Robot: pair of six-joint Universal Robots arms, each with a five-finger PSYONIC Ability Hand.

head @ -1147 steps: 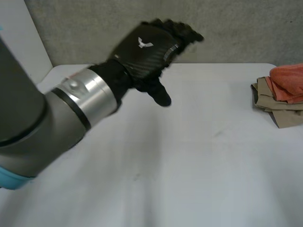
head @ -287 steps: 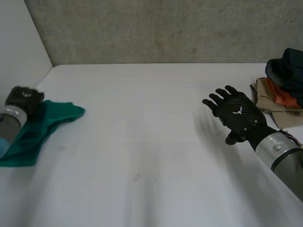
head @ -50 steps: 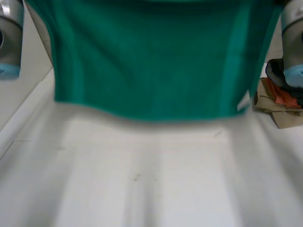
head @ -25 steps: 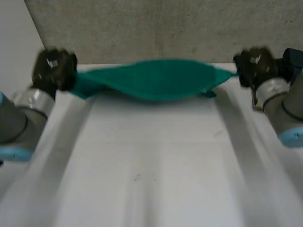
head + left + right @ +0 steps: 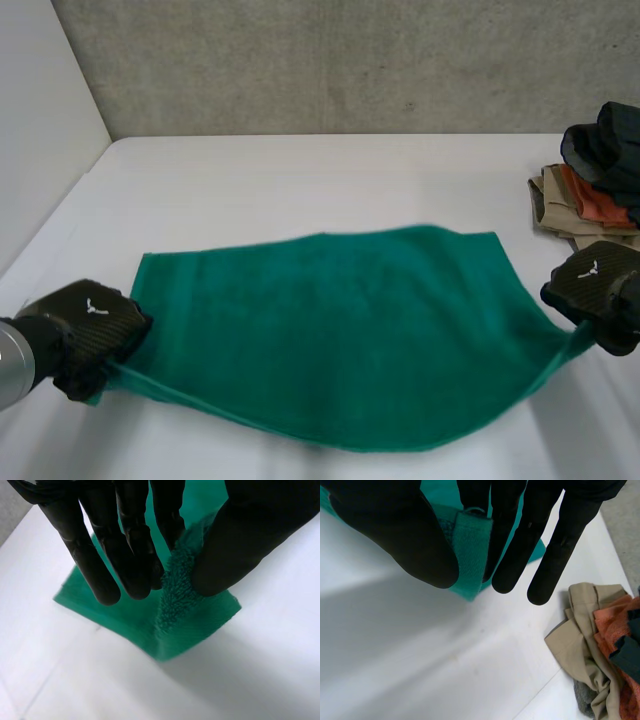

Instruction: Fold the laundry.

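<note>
**Head view.** We see the green towel [image 5: 330, 330] lying spread across the white bench [image 5: 300, 170]. Half a second earlier it hung stretched in the air between the arms, so we judge the laying-out not yet done. The left robot hand [image 5: 88, 325] is at the towel's near-left corner and the right robot hand [image 5: 600, 290] at its near-right corner. A pile of clothes [image 5: 590, 200] sits at the far right, well apart from the towel. Each robot hand bears a white winged emblem [image 5: 92, 307]; we read no writing.

**Left wrist view.** The left robot hand [image 5: 125, 540] pinches the towel [image 5: 180, 610] corner between thumb and fingers.

**Right wrist view.** The right robot hand [image 5: 395, 535] pinches the hemmed towel [image 5: 470, 545] corner likewise, with the pile of clothes [image 5: 600, 645] beyond its fingertips.
</note>
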